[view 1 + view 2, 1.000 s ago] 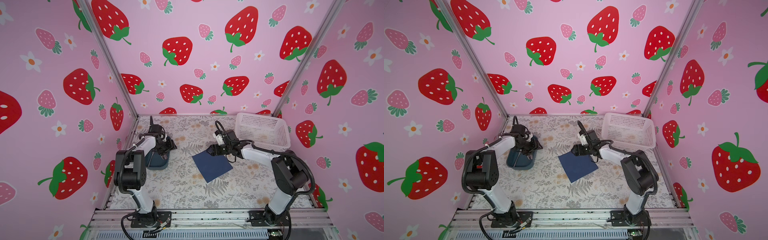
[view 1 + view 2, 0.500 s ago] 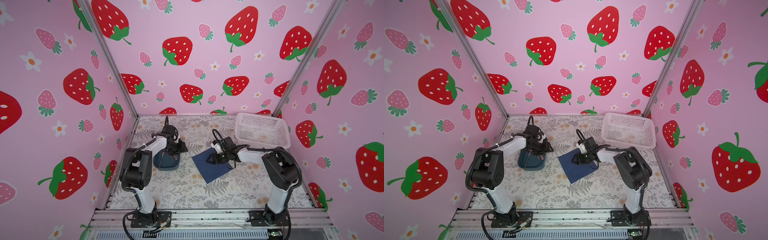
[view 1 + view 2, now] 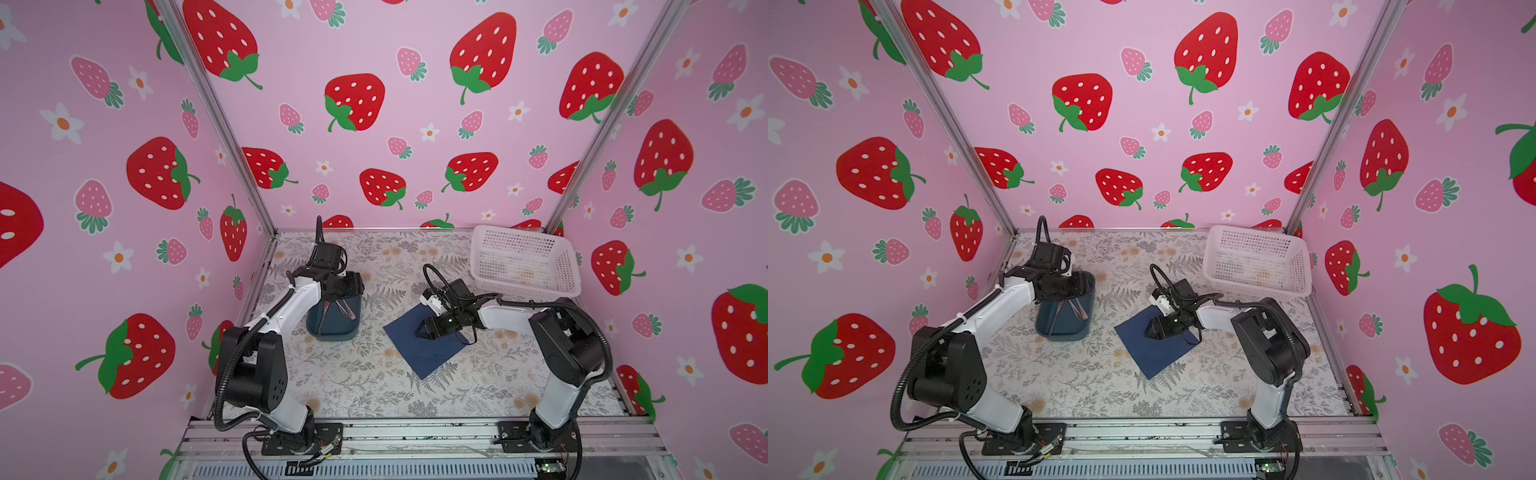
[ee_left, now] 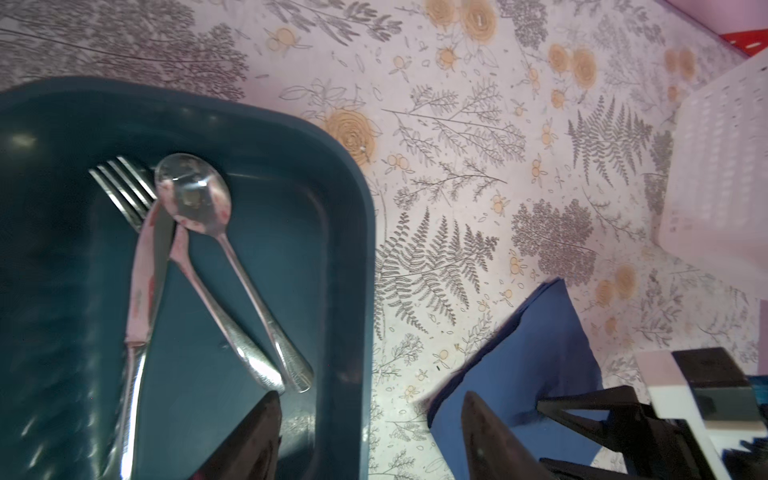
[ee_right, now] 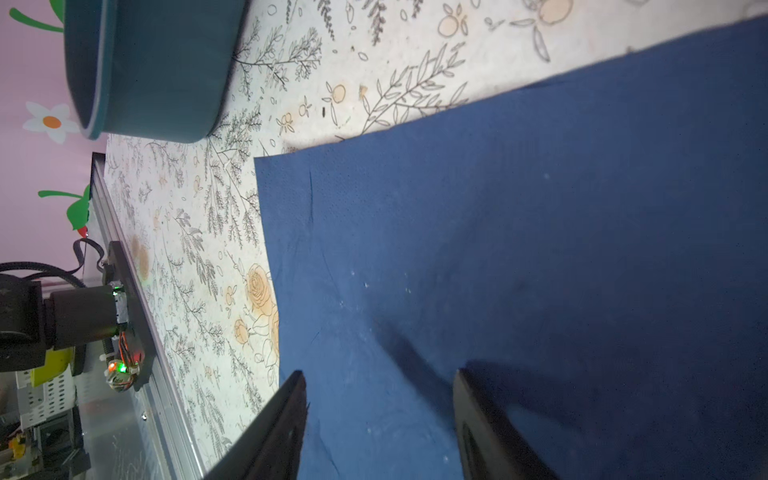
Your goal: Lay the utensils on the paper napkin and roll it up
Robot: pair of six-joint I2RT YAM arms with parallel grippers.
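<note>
The utensils lie in a dark teal tub (image 3: pixel 332 330) (image 3: pixel 1065 332): a spoon (image 4: pixel 193 193), a fork (image 4: pixel 120 187) and a knife (image 4: pixel 143 270), seen from above as thin grey pieces (image 3: pixel 347 309) (image 3: pixel 1077 309). My left gripper (image 4: pixel 370 399) (image 3: pixel 345 289) hangs open above the tub's wall, one finger by the handle ends, holding nothing. The navy paper napkin (image 3: pixel 432 353) (image 3: pixel 1154 357) (image 5: pixel 498 228) lies flat mid-table. My right gripper (image 5: pixel 378 374) (image 3: pixel 419 330) (image 3: pixel 1148 332) sits low over the napkin, open and empty.
A white mesh basket (image 3: pixel 523 262) (image 3: pixel 1258 259) stands at the back right corner. The floral table cover (image 3: pixel 365 386) lies under everything, with pink strawberry walls on three sides. An aluminium rail (image 3: pixel 415 432) runs along the front.
The left gripper has risen a little over the tub. The right gripper has come down and forward onto the napkin, its jaws a little narrower.
</note>
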